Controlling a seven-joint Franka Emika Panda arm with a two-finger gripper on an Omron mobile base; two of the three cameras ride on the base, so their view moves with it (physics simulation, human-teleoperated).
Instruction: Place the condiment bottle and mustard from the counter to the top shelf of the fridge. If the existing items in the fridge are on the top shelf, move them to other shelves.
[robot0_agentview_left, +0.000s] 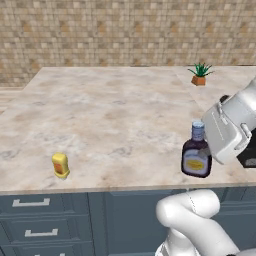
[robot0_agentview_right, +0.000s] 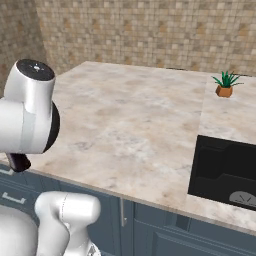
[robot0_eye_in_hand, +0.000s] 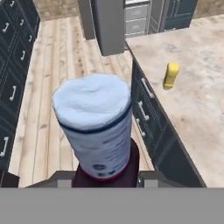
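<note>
Clearly pinching the condiment bottle (robot0_eye_in_hand: 98, 131): claw (robot0_eye_in_hand: 105, 178) drawn in narrow on the dark body low down, a finger (robot0_eye_in_hand: 59, 178) at 8 o'clock of the bottle and another at 4 o'clock in the hand view. Blue cap looming large and pale toward the camera, label wrapped just below it. Seen from the left base view, same bottle (robot0_agentview_left: 196, 152) upright at roughly 3 o'clock of the frame, close to the front edge of the counter (robot0_agentview_left: 115, 115), with the white hand pressed against its right side. Cannot quite tell whether the base rests on the stone or hangs just above it. Mustard (robot0_agentview_left: 60, 165) standing upright at 8 o'clock of that view, well apart from the bottle, near the same front edge; also visible on the counter at 2 o'clock in the hand view (robot0_eye_in_hand: 170, 75). Small potted plant (robot0_agentview_left: 199, 75) far back at 1 o'clock. Black inset (robot0_agentview_right: 227, 170) at 4 o'clock in the right base view.
</note>
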